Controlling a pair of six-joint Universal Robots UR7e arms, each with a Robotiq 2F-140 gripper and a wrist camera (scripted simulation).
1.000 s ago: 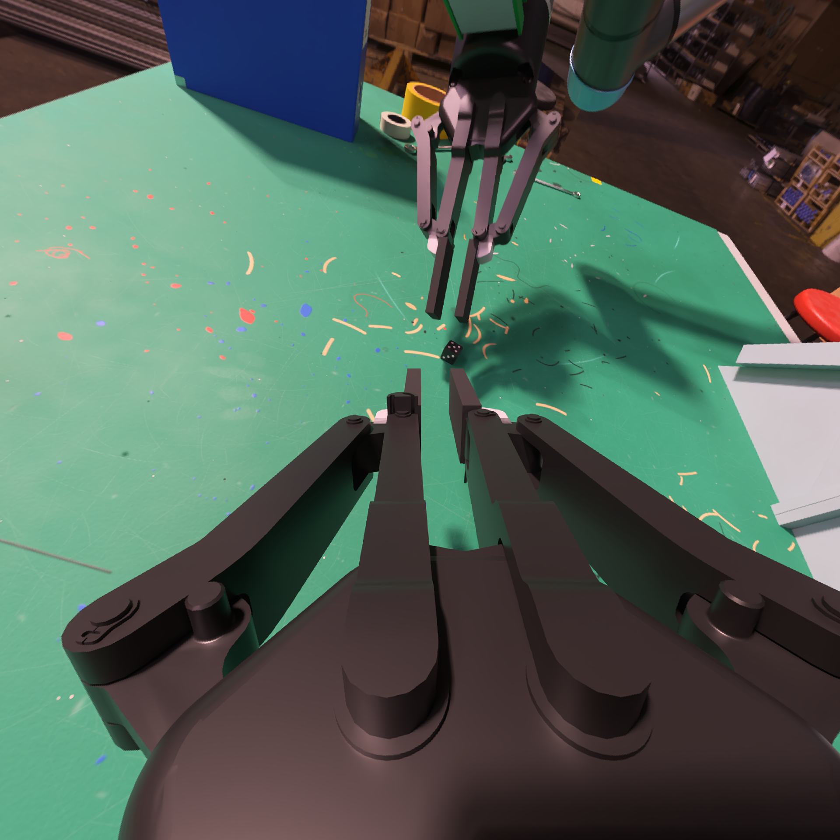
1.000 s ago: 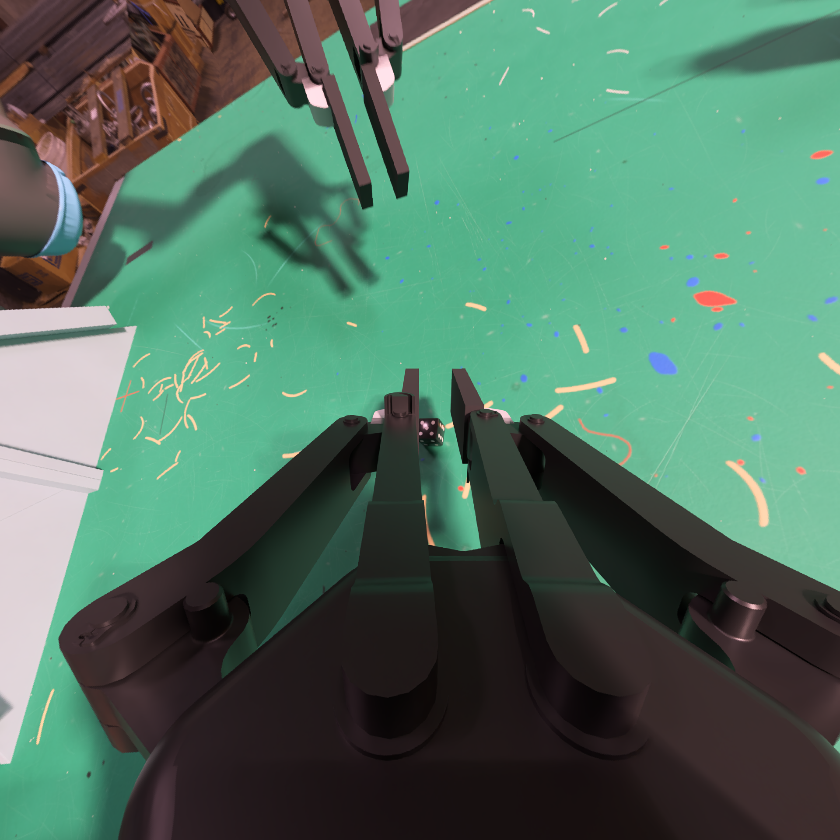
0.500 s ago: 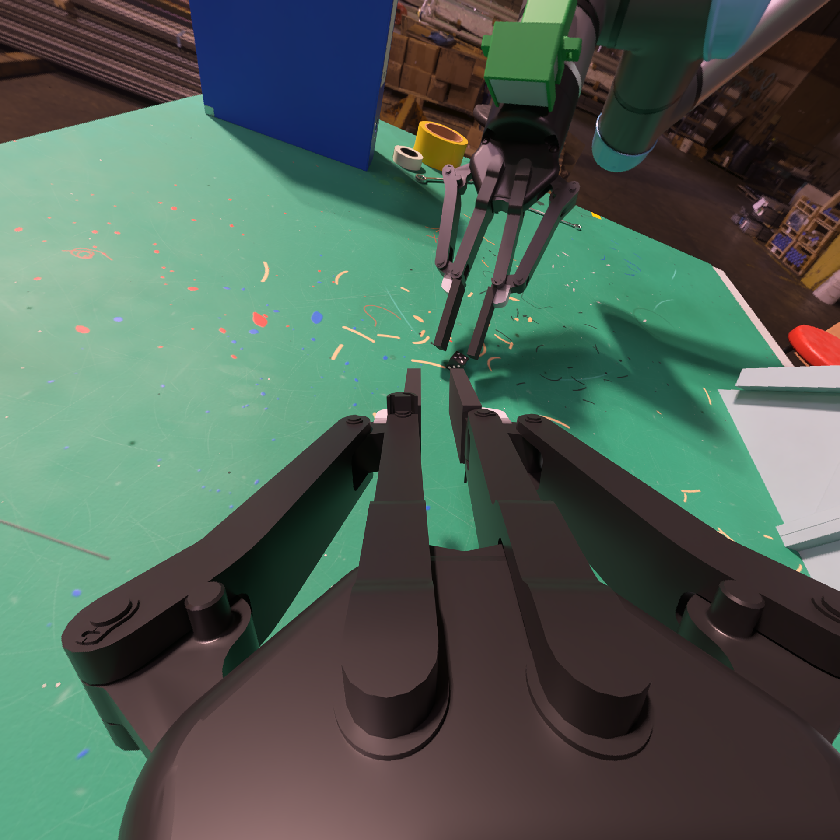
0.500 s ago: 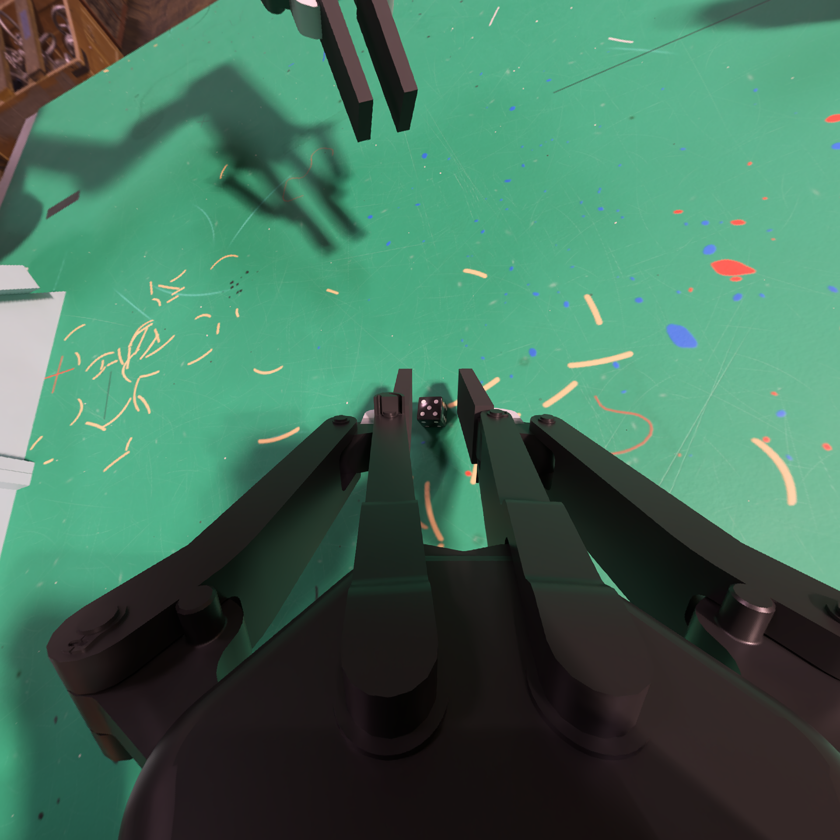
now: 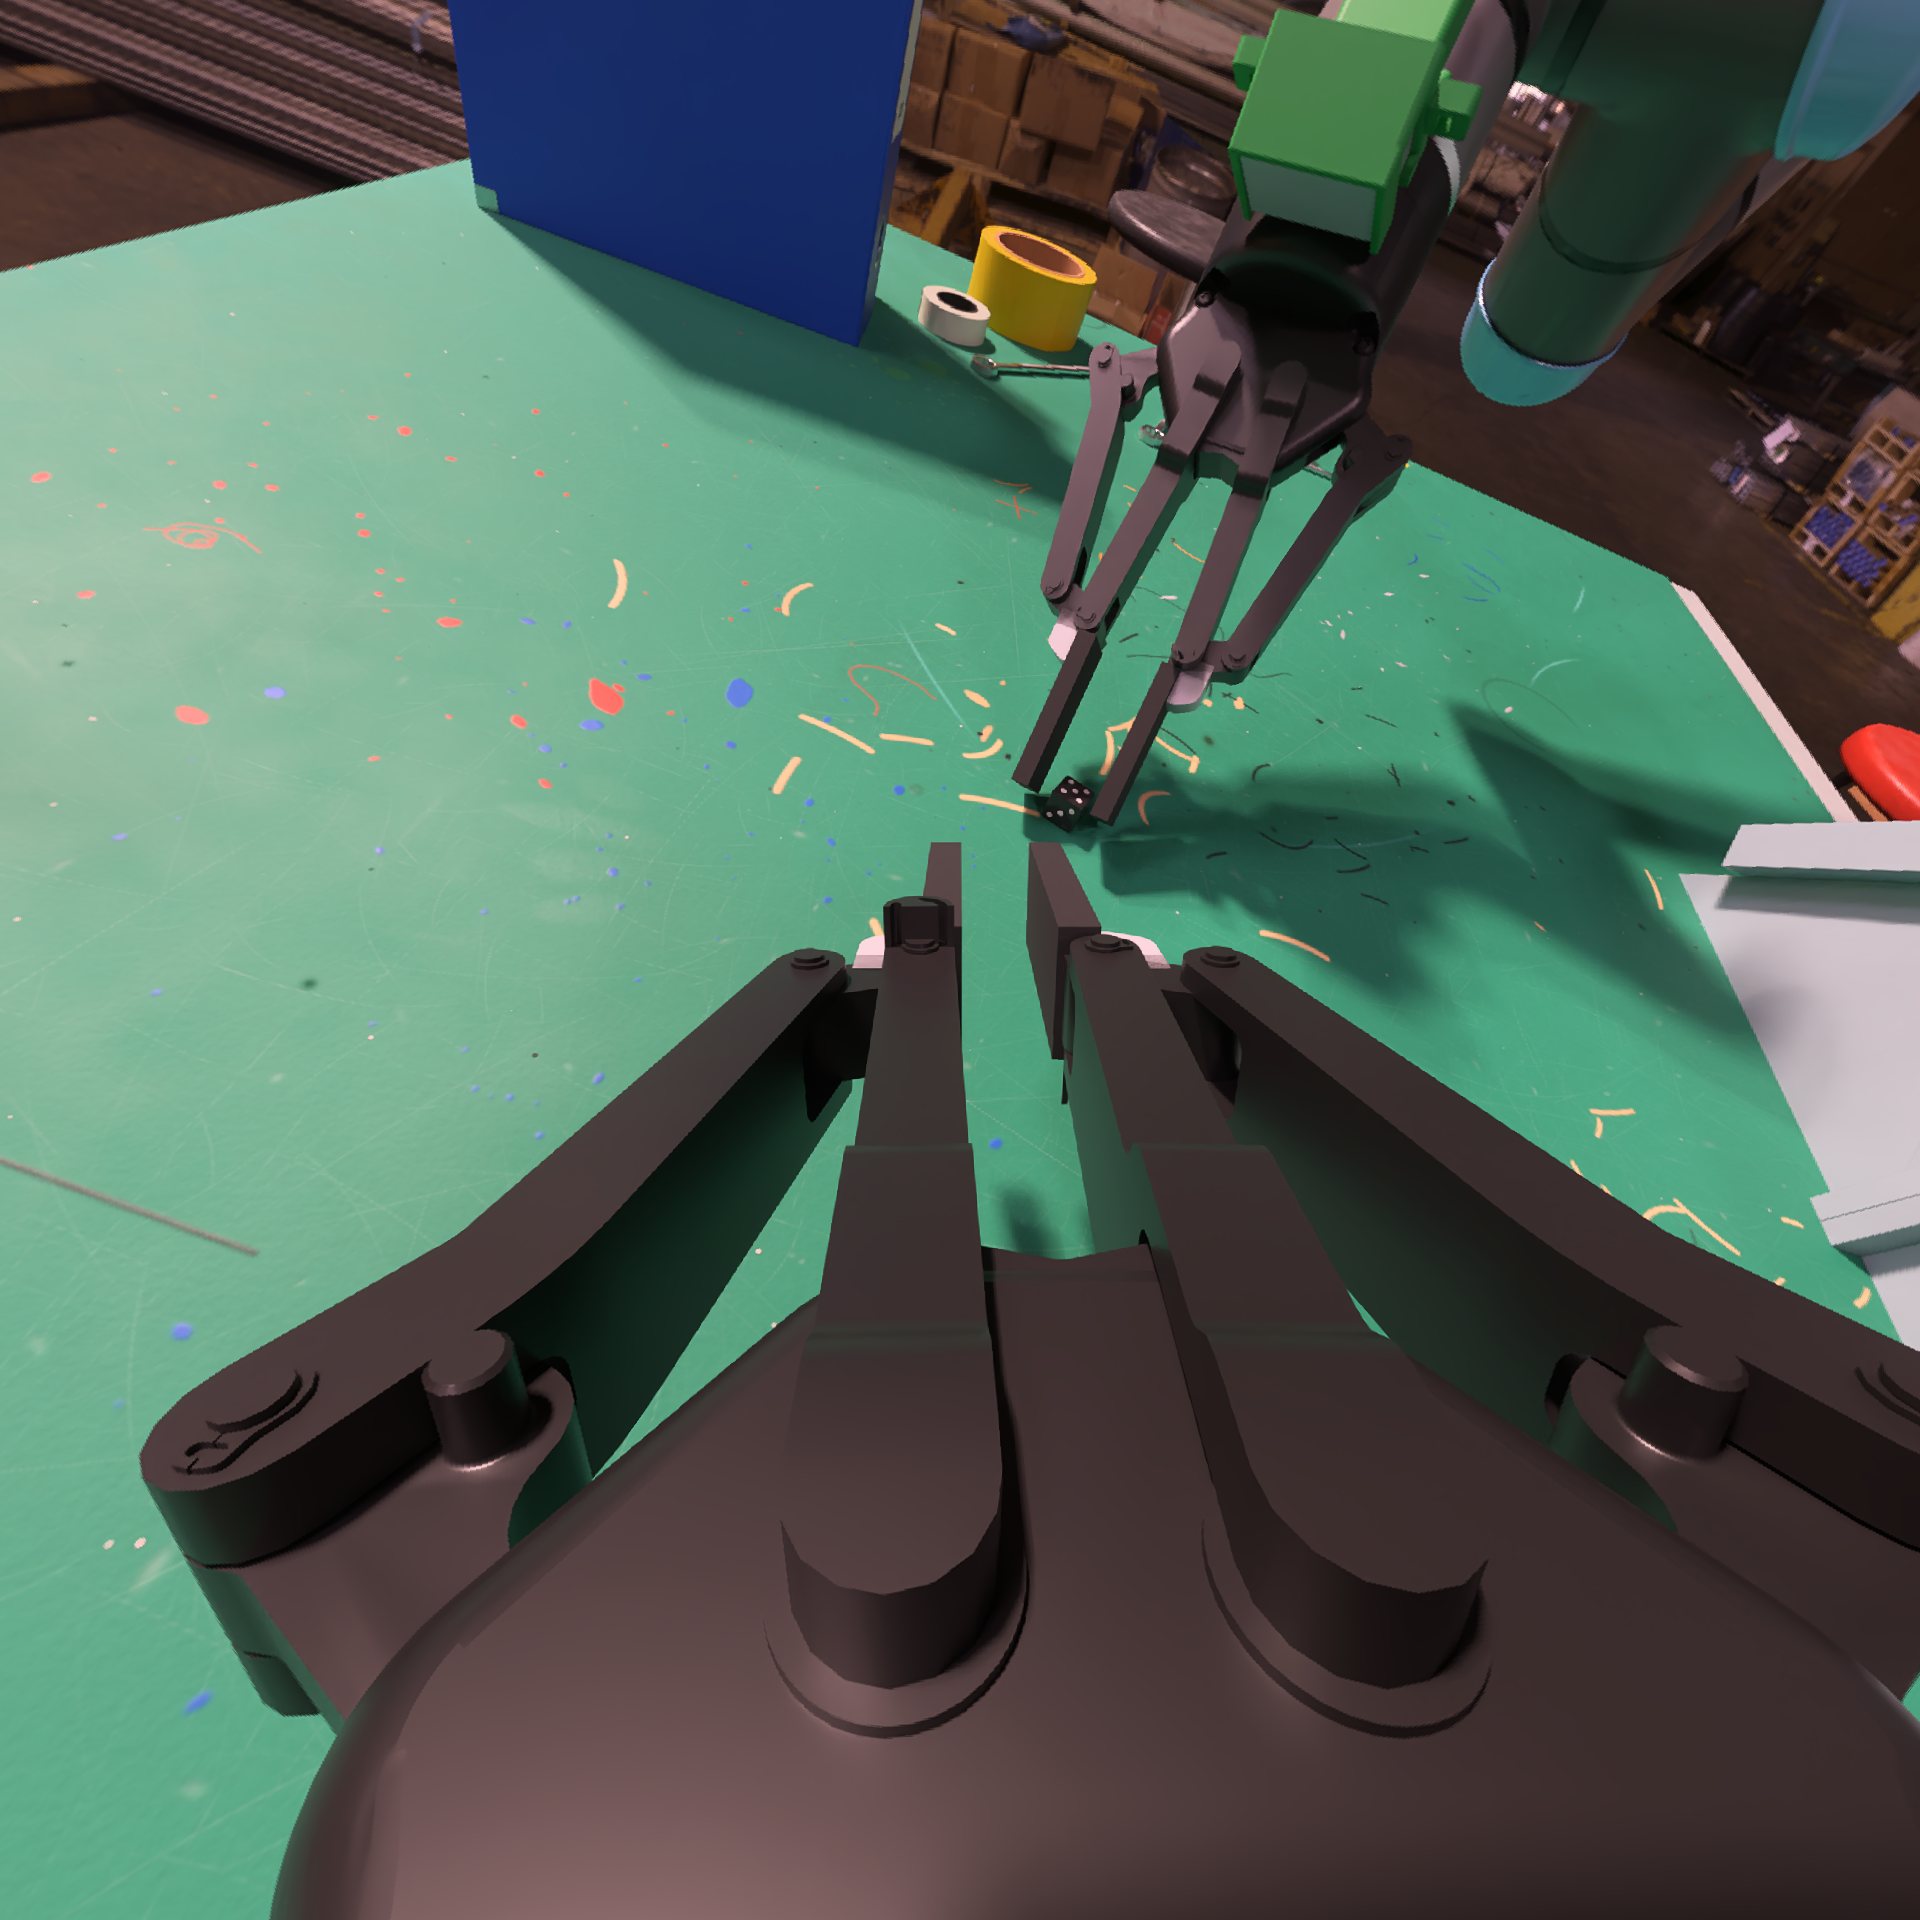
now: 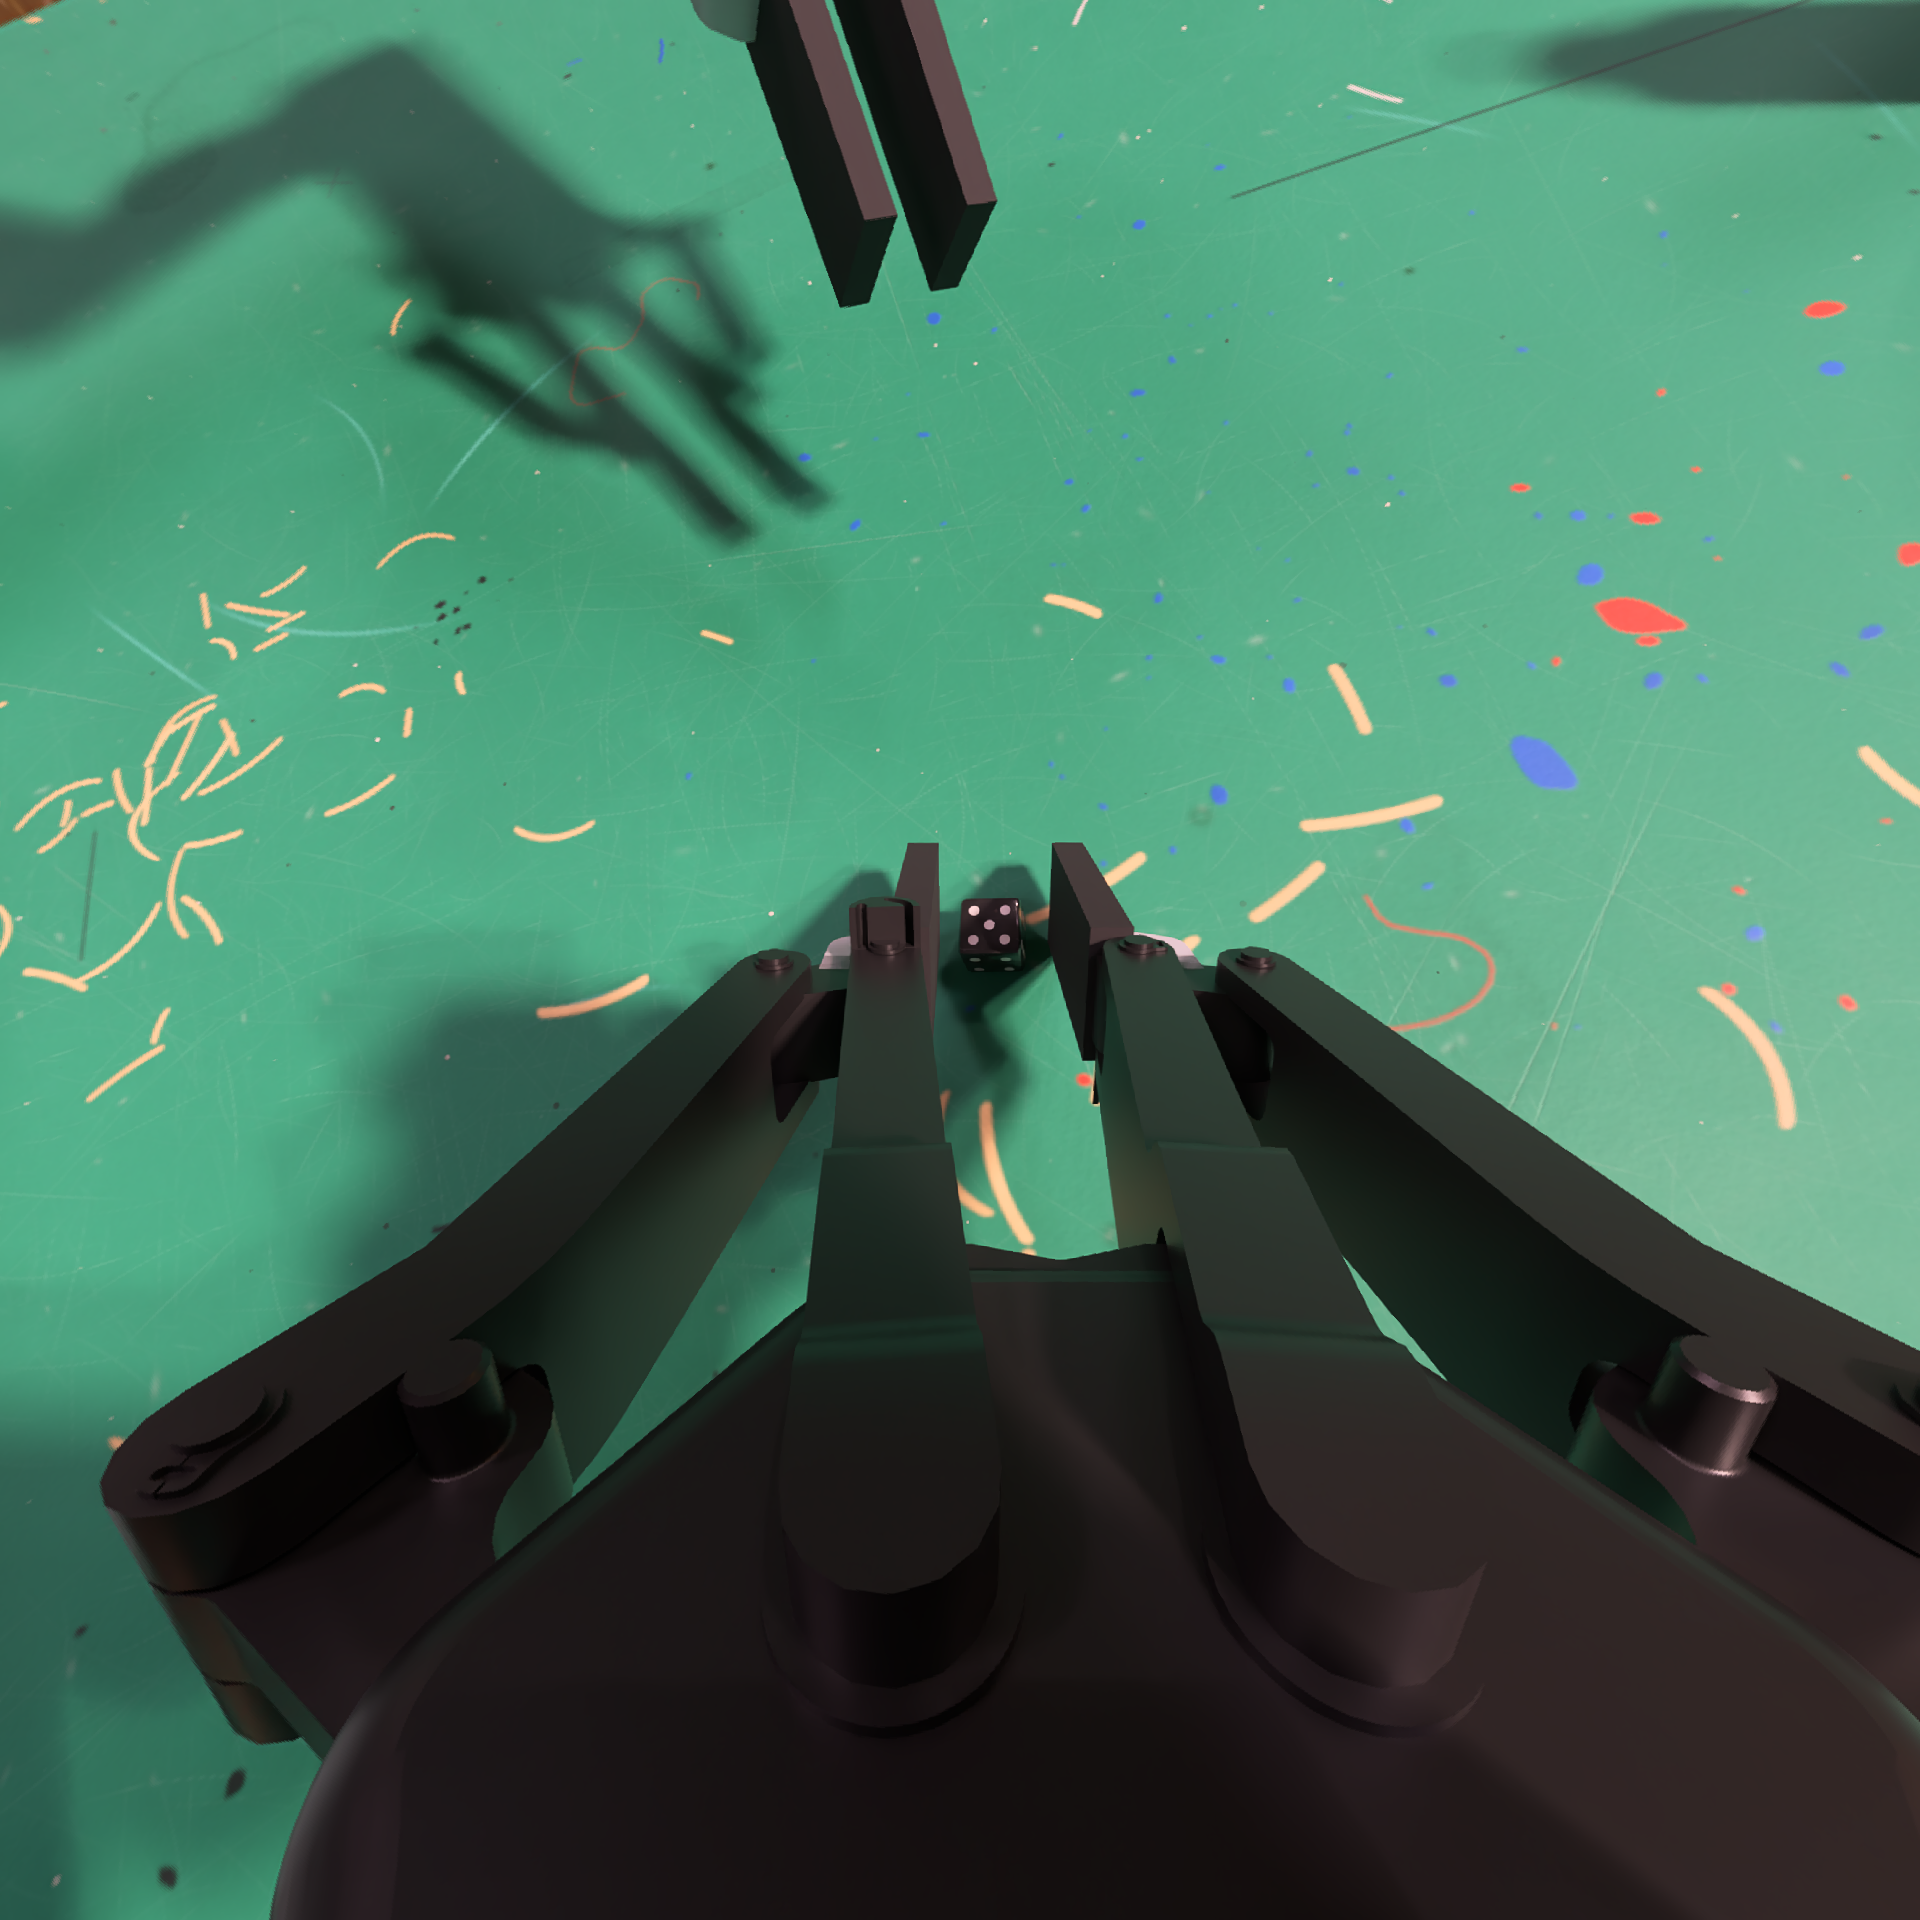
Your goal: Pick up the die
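Note:
A small black die with white pips lies on the green table. My right gripper is down at the table and straddles the die, one finger on each side, with a gap on both sides. It is open and not touching the die. The left wrist view shows the same: the die sits between the right gripper's tips. My left gripper hangs above the table just short of the die, its jaws a narrow gap apart and empty. It also shows in the right wrist view.
A blue box stands at the table's far edge, with a yellow tape roll and a white tape roll beside it. A pale grey panel lies at the right edge, a red object beyond it.
My right gripper has come down to the table, opened a little wider, and now has the die between its fingers. My left gripper has stayed about where it was.

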